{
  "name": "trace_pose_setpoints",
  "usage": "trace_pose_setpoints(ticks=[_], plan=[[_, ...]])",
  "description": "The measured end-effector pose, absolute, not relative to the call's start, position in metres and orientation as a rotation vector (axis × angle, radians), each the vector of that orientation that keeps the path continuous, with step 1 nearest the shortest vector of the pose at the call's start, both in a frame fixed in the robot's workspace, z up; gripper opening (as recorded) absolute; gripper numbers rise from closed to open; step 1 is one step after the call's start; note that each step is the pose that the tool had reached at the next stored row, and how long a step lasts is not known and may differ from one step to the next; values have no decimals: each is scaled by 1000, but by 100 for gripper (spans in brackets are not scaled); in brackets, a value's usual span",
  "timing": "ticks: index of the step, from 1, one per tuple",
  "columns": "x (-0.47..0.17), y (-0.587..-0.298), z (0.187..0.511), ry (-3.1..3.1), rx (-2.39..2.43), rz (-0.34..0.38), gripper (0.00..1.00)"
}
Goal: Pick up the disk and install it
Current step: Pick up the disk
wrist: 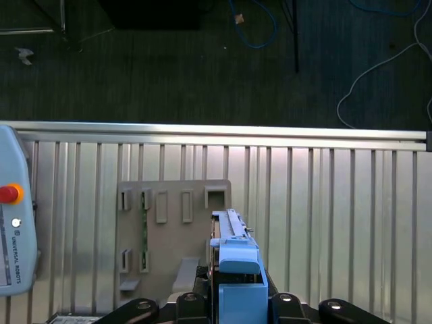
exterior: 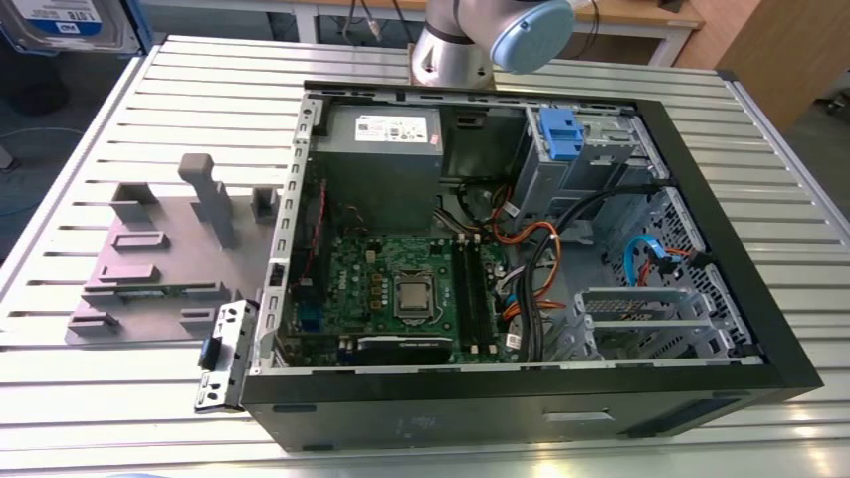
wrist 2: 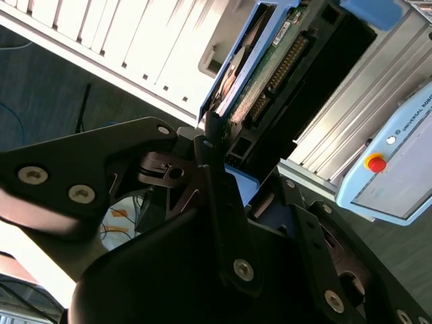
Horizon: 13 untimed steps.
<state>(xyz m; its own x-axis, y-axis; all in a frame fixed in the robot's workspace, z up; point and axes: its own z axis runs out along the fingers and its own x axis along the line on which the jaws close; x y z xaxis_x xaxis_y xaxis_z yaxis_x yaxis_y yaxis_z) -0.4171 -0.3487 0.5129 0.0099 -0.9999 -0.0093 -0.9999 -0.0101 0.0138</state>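
Disk [wrist: 234, 268] gripped in claw [wrist 2: 251, 181], over slatted table [wrist: 337, 202].

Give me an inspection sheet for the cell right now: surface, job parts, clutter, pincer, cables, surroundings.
Surface: slatted metal table carrying an open computer case with its side panel off.
Job's things: the disk, blue rails fitted, held edge-on above the table; its green circuit board faces the second wrist view.
Clutter: grey fixture plate with upright holders, beside the case on the exterior view's left; metal bracket by the case's near corner; teach pendant with a red button.
Pincer: pincer shut on the disk.
Cables: orange, black and blue wiring inside the case; loose cables on the floor.
Surroundings: dark floor; wooden furniture.
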Motion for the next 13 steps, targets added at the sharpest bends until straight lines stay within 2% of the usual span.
trace_pose_setpoints(ticks=[13], plan=[[-417, -349, 520, -2204, 2226, -17, 36]])
